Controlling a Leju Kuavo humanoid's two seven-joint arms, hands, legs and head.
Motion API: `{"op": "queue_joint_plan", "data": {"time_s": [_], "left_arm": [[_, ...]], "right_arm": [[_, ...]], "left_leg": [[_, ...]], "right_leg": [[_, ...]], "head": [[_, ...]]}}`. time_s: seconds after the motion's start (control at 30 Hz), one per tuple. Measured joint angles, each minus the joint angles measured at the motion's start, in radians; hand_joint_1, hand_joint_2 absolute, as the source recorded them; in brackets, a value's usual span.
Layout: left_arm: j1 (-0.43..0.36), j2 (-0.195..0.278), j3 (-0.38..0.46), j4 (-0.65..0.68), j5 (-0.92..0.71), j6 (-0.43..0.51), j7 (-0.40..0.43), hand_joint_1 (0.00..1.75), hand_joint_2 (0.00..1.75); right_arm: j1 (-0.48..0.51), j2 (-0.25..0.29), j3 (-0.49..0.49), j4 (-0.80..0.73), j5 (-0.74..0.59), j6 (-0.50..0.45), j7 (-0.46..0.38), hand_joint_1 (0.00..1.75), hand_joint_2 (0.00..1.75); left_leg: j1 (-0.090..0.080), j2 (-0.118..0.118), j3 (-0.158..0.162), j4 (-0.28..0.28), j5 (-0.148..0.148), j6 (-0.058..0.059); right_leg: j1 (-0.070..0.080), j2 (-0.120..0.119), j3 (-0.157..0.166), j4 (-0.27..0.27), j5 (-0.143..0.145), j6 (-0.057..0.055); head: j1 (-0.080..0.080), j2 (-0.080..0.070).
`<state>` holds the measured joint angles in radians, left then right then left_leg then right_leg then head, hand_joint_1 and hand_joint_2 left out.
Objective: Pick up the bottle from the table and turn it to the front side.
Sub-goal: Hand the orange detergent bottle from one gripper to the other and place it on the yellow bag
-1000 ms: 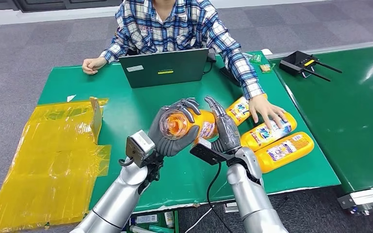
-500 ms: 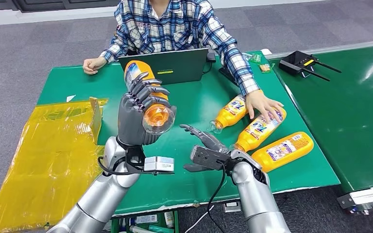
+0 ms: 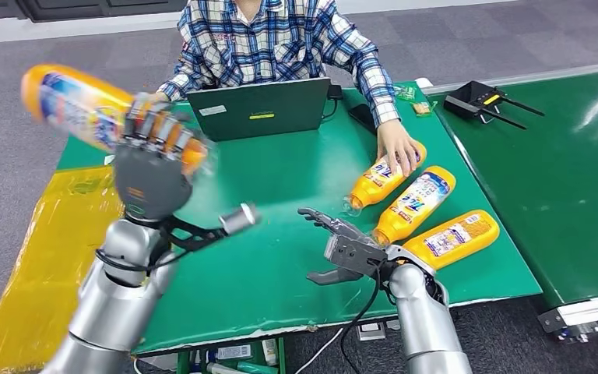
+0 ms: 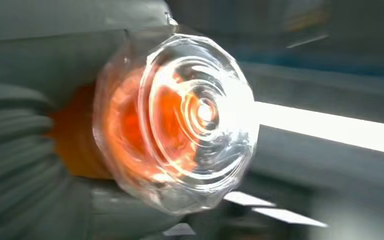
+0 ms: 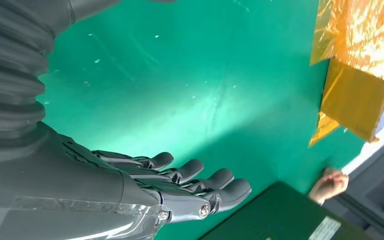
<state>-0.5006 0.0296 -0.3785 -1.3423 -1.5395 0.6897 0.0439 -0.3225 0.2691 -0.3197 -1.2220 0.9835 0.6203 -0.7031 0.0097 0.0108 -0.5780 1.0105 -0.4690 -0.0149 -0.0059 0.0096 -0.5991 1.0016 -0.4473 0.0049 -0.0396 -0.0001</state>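
One orange bottle (image 3: 78, 105) gripped aloft, tilted, by left hand (image 3: 149, 167), far-left over the table (image 3: 280, 257). Right hand (image 3: 341, 245) empty, fingers spread, near three lying bottles (image 3: 416, 206).

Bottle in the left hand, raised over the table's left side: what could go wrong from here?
1. The bottle is motion-blurred and the left hand grips it near the neck end, its long body sticking out; a fast swing could loosen it.
2. The person's hand rests on a table bottle just beyond the open right hand; moving that arm forward risks contact.
3. The laptop sits near the raised bottle's likely path back.
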Motion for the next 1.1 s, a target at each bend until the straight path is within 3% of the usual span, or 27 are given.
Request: {"op": "queue_joint_plan", "data": {"time_s": [0.07,0.1,0.23,0.43,0.8,1.1], "left_arm": [[-0.039,0.082,-0.061,0.091,-0.001,-0.01,0.184,1.75,1.75],[-0.05,0.113,-0.084,0.136,-0.001,-0.012,0.206,1.75,1.75],[-0.063,0.207,-0.118,0.272,-0.001,-0.035,0.144,1.75,1.75],[-0.051,0.308,-0.106,0.396,-0.001,-0.169,0.153,1.75,1.75],[0.062,0.377,0.079,0.432,-0.001,-0.375,0.128,1.75,1.75],[0.172,0.373,0.243,0.391,-0.001,-0.464,0.093,1.75,1.75]], "right_arm": [[0.014,-0.003,-0.005,-0.027,-0.017,0.0,0.0,0.0,1.75],[0.021,-0.004,-0.008,-0.041,-0.025,0.0,0.0,0.0,1.75],[0.045,-0.009,-0.02,-0.088,-0.05,0.0,0.0,0.0,1.75],[0.098,-0.013,-0.039,-0.174,-0.09,0.0,0.0,0.0,1.75],[0.144,-0.012,-0.041,-0.305,-0.104,0.0,0.0,0.0,1.75],[0.15,-0.012,-0.056,-0.349,-0.116,0.0,0.0,0.0,1.75]], "left_leg": [[0.001,0.001,0.0,0.0,0.001,-0.002],[0.001,0.002,0.0,-0.001,0.002,-0.002],[0.001,0.006,0.0,-0.001,0.002,-0.003],[0.001,0.007,-0.001,-0.001,0.001,-0.004],[0.001,0.007,-0.002,-0.001,0.0,-0.004],[0.001,0.007,-0.002,-0.001,0.0,-0.004]], "right_leg": [[0.001,0.001,0.0,0.001,0.001,-0.002],[0.001,0.002,0.0,0.001,0.001,-0.002],[0.001,0.008,-0.002,0.002,0.003,-0.004],[0.001,0.009,-0.003,0.002,0.002,-0.004],[0.001,0.009,-0.005,0.002,0.002,-0.004],[0.001,0.009,-0.005,0.001,0.002,-0.004]], "head": [[0.0,0.0],[0.0,0.0],[0.0,0.0],[0.0,0.0],[0.0,0.0],[0.0,0.0]]}}
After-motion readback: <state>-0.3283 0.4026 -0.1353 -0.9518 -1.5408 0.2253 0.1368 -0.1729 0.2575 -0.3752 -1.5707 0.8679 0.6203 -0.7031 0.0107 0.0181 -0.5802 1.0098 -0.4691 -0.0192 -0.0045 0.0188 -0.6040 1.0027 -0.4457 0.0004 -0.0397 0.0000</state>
